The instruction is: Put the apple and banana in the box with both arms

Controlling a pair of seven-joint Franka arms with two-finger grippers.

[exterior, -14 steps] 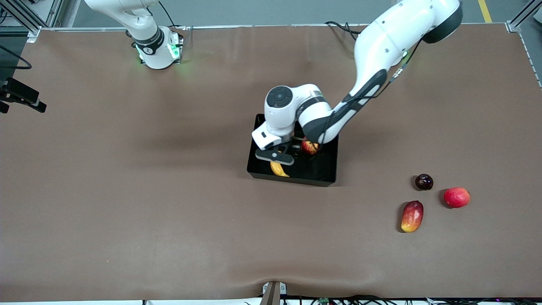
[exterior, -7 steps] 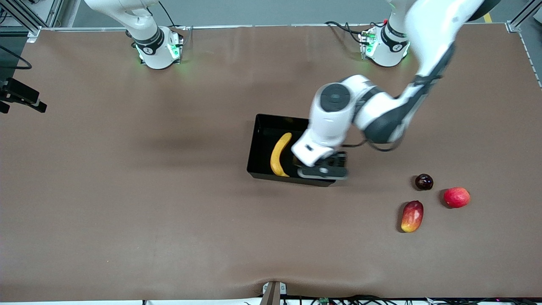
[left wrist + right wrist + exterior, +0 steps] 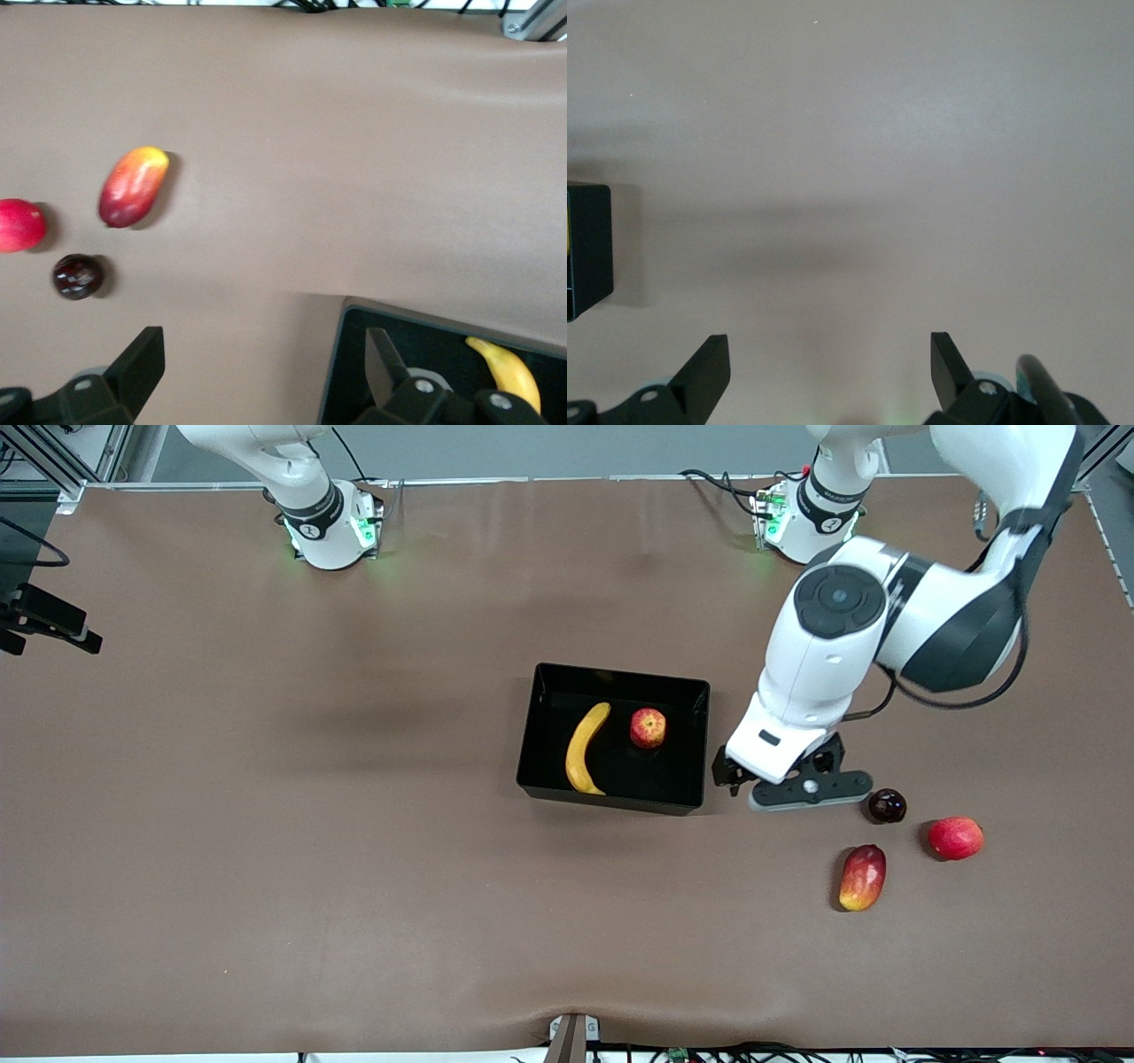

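The black box (image 3: 530,731) stands mid-table. In it the yellow banana (image 3: 585,748) lies lengthwise, and the red-yellow apple (image 3: 648,728) sits beside it, apart from it. My left gripper (image 3: 776,776) hangs open and empty over bare table just outside the box's wall, on the left arm's side. In the left wrist view the open left gripper (image 3: 263,365) straddles the box's rim (image 3: 338,354), with the banana's tip (image 3: 509,374) showing inside. My right gripper (image 3: 830,354) is open and empty over bare table, with a corner of the box (image 3: 586,248) at the picture's edge.
Three stray fruits lie toward the left arm's end, nearer the front camera than the box: a dark plum (image 3: 887,805) close to the left gripper, a plain red fruit (image 3: 956,838) and a red-yellow mango (image 3: 863,877). The brown cloth has a ripple at the front edge (image 3: 567,1014).
The left arm has lifted out of the box and swung toward its own end of the table with its gripper open. The apple stays in the box beside the banana.
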